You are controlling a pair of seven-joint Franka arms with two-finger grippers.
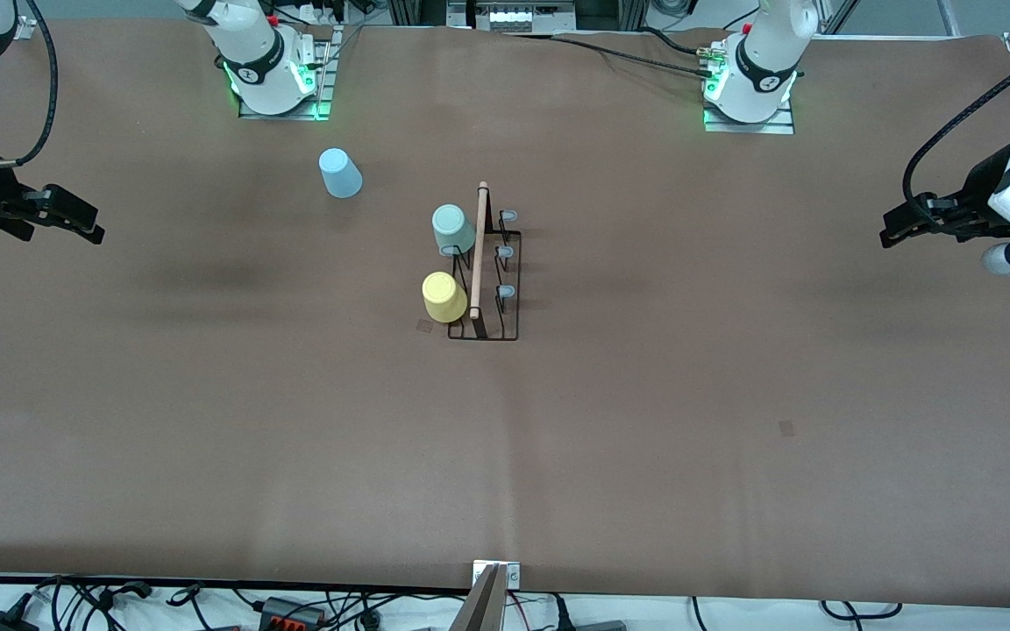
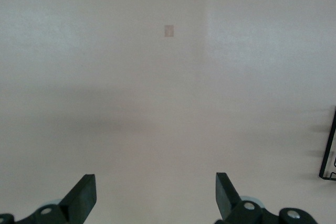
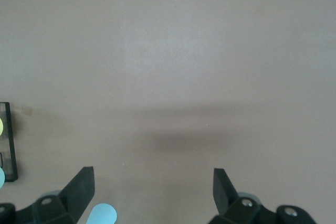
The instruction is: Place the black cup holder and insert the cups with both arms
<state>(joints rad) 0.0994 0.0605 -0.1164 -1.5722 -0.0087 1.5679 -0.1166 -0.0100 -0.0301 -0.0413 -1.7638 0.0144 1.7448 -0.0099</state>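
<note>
Black cup holder [image 1: 492, 280] stands mid-table, mint cup [image 1: 452, 230] and yellow cup [image 1: 444, 297] on its pegs toward my right arm's end. Both my jaws released, spread wide, holding nothing: left gripper [image 1: 895, 230] and right gripper [image 1: 84, 223] hover over bare table [image 1: 645, 421] at their own ends. Wrist views cut the holder to an edge. Light blue cup [image 1: 340, 173] stands apart, nearer my right base.

Black cup holder [image 2: 329, 150] and light blue cup [image 3: 101, 215], edge-cropped in wrist views

White arms [image 1: 251, 53], black cables, black claws.
</note>
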